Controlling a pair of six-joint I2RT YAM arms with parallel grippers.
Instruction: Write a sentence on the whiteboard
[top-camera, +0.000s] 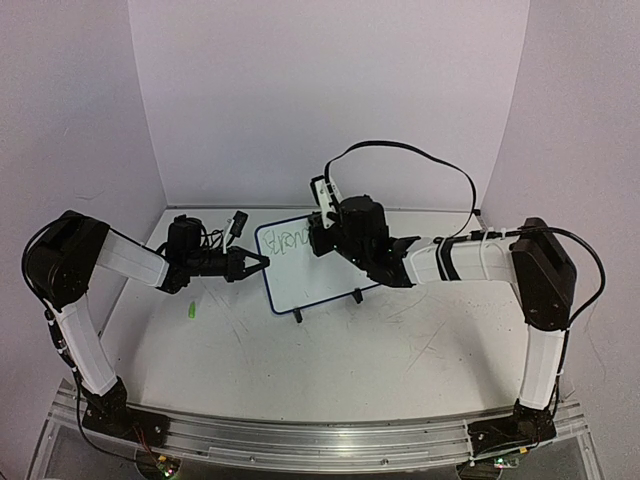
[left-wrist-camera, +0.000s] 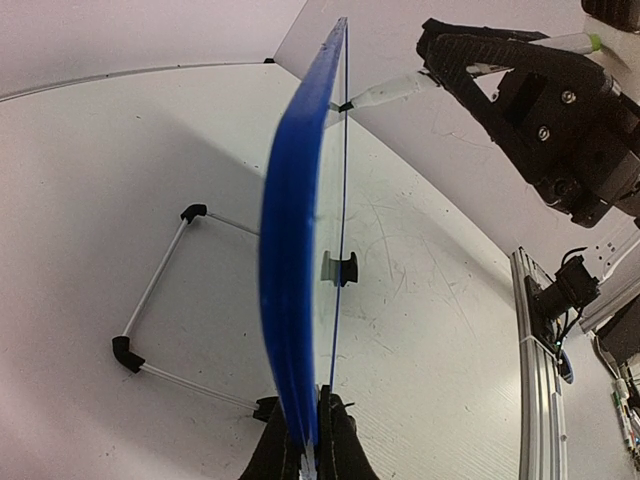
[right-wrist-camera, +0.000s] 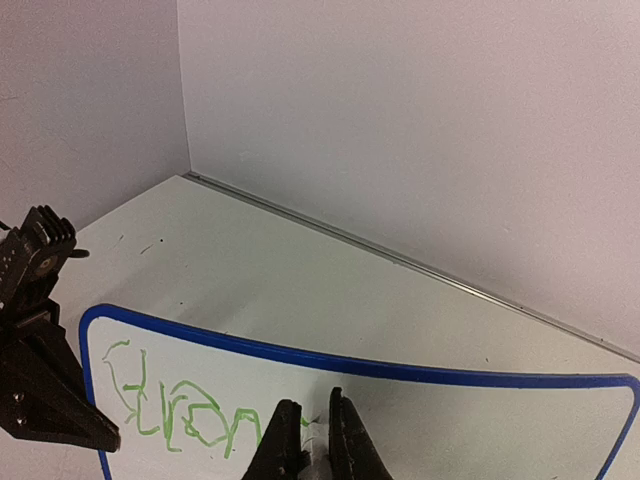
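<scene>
The whiteboard (top-camera: 315, 275) stands tilted on its clip feet at the table's middle, and its blue frame (right-wrist-camera: 300, 352) shows in the right wrist view. My left gripper (top-camera: 257, 263) is shut on the board's left edge (left-wrist-camera: 300, 250), jaws (left-wrist-camera: 315, 445) pinching front and back. My right gripper (right-wrist-camera: 317, 440) is shut on the pen (left-wrist-camera: 395, 90), whose tip touches the board's face near the top. Green lettering, the sentence (right-wrist-camera: 170, 410), runs along the top left of the board (top-camera: 290, 240) and ends at the pen tip.
A small green piece (top-camera: 189, 312) lies on the table left of the board. A wire stand (left-wrist-camera: 160, 290) props the board from behind. White walls close the back and sides. An aluminium rail (top-camera: 300, 440) runs along the near edge.
</scene>
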